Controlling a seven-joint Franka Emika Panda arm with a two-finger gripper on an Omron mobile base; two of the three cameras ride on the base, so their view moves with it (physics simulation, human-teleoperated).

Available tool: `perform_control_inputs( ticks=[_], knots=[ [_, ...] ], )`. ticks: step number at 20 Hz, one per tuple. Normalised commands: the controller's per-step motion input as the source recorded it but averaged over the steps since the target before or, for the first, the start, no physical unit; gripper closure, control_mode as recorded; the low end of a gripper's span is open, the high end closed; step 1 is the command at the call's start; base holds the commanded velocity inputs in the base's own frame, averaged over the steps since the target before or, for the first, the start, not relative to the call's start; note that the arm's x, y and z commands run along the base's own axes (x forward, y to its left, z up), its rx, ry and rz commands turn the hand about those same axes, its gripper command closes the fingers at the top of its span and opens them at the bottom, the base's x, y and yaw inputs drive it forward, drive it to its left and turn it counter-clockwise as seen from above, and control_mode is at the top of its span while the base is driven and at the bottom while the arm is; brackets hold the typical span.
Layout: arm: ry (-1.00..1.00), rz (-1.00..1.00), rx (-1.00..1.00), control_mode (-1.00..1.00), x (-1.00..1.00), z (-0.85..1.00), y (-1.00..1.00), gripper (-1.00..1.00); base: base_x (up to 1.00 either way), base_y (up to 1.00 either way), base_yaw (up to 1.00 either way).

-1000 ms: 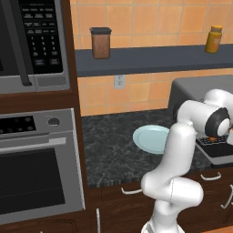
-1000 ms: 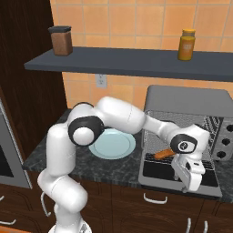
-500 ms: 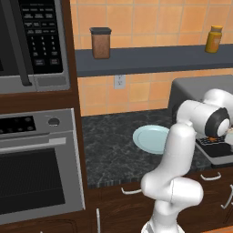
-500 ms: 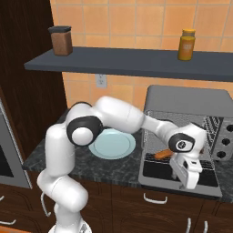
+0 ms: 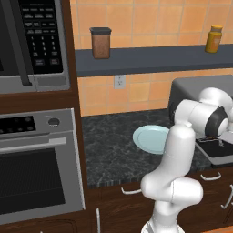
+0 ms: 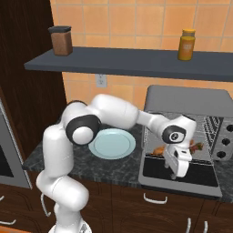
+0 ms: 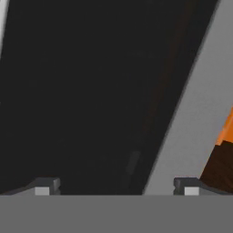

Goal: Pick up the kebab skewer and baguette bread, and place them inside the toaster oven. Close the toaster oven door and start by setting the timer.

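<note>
The toaster oven (image 6: 189, 98) stands at the right end of the counter, and it also appears in the left base view (image 5: 195, 88). Its door (image 6: 182, 178) lies folded down flat, dark glass up. On the wire rack inside, the orange-brown baguette bread (image 6: 159, 150) shows to the left of my hand. The dark reddish kebab skewer (image 6: 196, 146) lies to the right of it. My gripper (image 6: 175, 172) points down just above the door and is open, holding nothing. In the hand view the gripper (image 7: 116, 189) has its tips wide apart over the door glass (image 7: 91, 91) and its grey frame (image 7: 191, 127).
A pale blue plate (image 6: 112, 143) sits on the dark counter left of the toaster oven. A shelf (image 6: 127, 63) above carries a brown jar (image 6: 61, 41) and a yellow jar (image 6: 186, 44). The wall oven (image 5: 38, 168) and microwave (image 5: 34, 43) stand far left. Knobs (image 6: 223, 142) are on the toaster oven's right.
My hand has shifted a little to the left over the open door. The baguette and the skewer stay on the rack inside.
</note>
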Motion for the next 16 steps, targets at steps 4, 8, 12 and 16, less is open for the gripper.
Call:
perform_control_inputs(
  ticks=[4, 8, 12, 16],
  knots=[
    [-0.03, 0.00, 0.00, -1.00, 0.43, 0.00, 0.08, -1.00, 0.00, 0.00, 0.00],
    [-0.07, 0.00, 0.00, -1.00, 0.35, -0.05, 0.02, -1.00, 0.00, 0.00, 0.00],
    [-0.14, -0.01, 0.00, -1.00, 0.41, -0.06, 0.00, -1.00, 0.00, 0.00, 0.00],
    [-0.16, -0.02, 0.00, -1.00, 0.62, -0.03, 0.00, -1.00, 0.00, 0.00, 0.00]
  ],
)
